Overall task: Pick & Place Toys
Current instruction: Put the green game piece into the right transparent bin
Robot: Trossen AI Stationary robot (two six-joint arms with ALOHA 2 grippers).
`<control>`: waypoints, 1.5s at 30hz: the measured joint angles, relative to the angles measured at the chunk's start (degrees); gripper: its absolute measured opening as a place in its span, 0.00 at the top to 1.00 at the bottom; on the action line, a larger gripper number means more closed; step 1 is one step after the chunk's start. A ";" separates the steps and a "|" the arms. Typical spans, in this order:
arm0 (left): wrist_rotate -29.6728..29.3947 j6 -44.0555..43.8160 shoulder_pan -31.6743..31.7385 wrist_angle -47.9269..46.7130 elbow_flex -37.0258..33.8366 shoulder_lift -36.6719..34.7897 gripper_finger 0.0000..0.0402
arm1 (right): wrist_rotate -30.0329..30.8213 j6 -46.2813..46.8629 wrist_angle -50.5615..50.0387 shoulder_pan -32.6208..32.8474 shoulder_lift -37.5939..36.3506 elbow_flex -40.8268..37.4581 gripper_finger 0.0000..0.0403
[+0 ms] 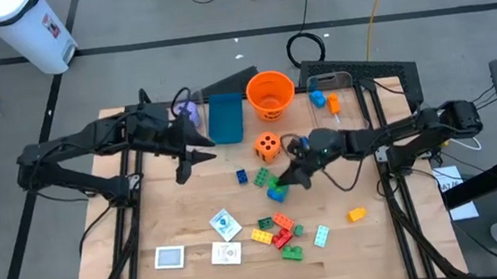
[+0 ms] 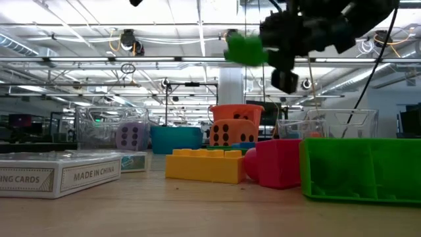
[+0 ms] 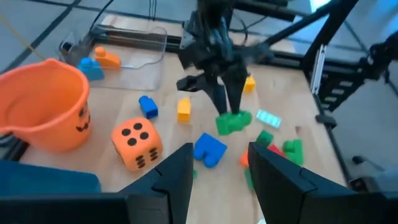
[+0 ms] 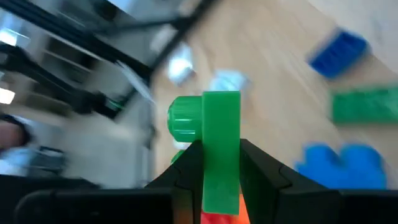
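Note:
My right gripper (image 1: 292, 177) is shut on a green brick (image 4: 221, 143) and holds it in the air over the middle of the table; the low view shows the brick (image 2: 245, 48) high above the tabletop. A blue brick (image 3: 208, 149) lies on the wood below it. The orange die (image 1: 267, 147) stands nearby, toward the far side. Several loose bricks (image 1: 282, 229) and white cards (image 1: 224, 225) lie near the front edge. My left gripper (image 3: 219, 180) hovers open at the left, above the table, with nothing between its fingers. My right gripper pinches the green brick by its two flat sides (image 4: 219, 168) between its two fingers. The fingers come from the table's right side, slanting slightly down. The brick sticks out past the fingertips, a round stud (image 4: 183, 118) facing sideways, lifted clear of the table.
An orange bucket (image 1: 271, 95), a teal box (image 1: 225, 119) and a clear bin (image 1: 332, 92) holding a few bricks stand along the far edge. A purple die (image 1: 187, 112) sits at the far left. A yellow brick (image 1: 357, 213) lies at the right.

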 joint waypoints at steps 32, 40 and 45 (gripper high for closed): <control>12.54 19.08 -2.48 24.70 3.57 17.93 0.45 | -17.63 17.16 23.97 -9.80 0.07 0.02 0.83; 16.24 17.60 -1.81 23.32 6.65 21.06 0.33 | -19.00 19.62 28.15 -9.80 0.07 0.02 0.83; 18.15 17.32 -1.84 23.63 7.94 23.27 0.32 | -19.37 20.43 28.67 -9.54 0.04 0.04 0.83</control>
